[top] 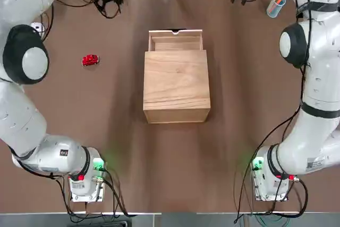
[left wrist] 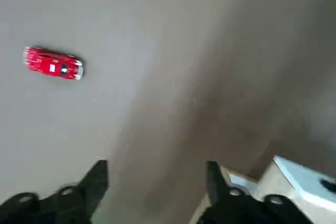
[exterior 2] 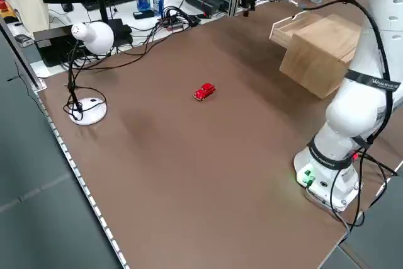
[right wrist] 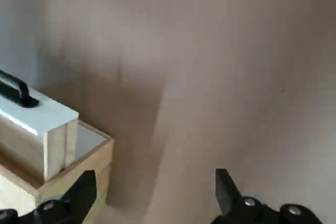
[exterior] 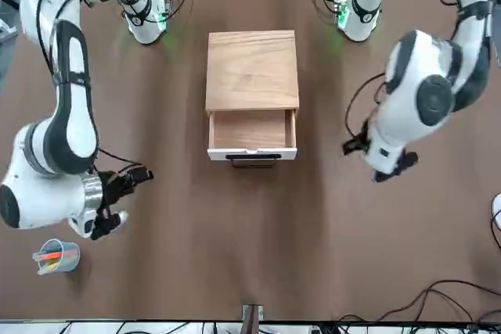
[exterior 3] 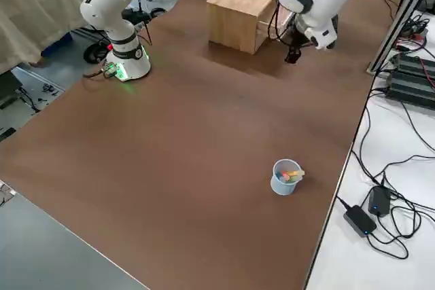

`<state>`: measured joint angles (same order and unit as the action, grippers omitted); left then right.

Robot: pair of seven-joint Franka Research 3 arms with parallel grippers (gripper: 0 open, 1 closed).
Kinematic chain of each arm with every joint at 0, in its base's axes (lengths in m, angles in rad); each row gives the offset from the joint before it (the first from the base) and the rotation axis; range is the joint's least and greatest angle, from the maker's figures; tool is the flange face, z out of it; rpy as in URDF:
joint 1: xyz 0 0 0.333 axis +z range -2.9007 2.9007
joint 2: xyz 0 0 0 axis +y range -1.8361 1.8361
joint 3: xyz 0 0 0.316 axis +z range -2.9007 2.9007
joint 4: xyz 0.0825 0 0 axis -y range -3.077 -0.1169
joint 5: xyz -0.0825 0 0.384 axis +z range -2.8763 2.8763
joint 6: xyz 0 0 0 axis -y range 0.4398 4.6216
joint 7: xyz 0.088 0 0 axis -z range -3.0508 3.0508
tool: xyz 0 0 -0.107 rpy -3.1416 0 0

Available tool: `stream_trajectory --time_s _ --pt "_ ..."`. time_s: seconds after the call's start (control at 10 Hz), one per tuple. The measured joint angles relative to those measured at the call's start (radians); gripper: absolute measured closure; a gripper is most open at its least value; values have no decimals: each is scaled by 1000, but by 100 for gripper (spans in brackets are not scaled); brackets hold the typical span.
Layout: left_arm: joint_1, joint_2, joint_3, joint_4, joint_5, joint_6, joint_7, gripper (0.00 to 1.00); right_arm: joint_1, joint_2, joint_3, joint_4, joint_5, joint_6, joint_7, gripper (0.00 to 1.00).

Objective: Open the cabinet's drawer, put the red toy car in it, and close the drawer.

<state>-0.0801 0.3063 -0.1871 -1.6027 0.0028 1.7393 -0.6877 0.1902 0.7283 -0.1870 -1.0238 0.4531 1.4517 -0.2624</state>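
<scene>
We see the brown table spread under everything, with the left arm along its left side and the right arm along its right. Between them, we have the cabinet, a pale wooden box with its grain showing. Its drawer is partly pulled out on the side facing away from the arms' bases, and we can look down into its wooden interior. The drawer's front is white on its outer face.

Our left gripper hangs over the far part of the table, on the left and beyond the car; its two fingers stand wide apart, with only air between them. Our right gripper hangs over the far right, likewise open and holding nothing, near the cabinet.

Near the right gripper, we see a light blue cup on the table, with coloured sticks in it. The dark handle sits on the drawer's front. Smallest of all, the red car rests on the table to the left of the cabinet, well apart from it and outside the drawer.
</scene>
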Motion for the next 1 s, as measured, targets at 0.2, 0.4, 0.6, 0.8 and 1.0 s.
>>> stream_trajectory --time_s 0.2,0.4,0.6,0.8,1.0 --pt "1 -6 116 -29 -9 24 -13 0 -5 -55 -51 7 -55 -1 84 2" --pt "3 -38 230 -127 -66 148 -45 0 -14 -123 -90 8 -125 -7 102 2" --pt "15 -101 272 -308 -93 319 -185 0 -17 -186 -110 8 -167 -10 113 2" --pt "16 -109 273 -449 -94 455 -318 0 -18 -235 -144 8 -196 -15 117 1" --pt "33 -57 287 -488 -95 533 -417 0 -16 -256 -149 7 -232 -33 145 1"
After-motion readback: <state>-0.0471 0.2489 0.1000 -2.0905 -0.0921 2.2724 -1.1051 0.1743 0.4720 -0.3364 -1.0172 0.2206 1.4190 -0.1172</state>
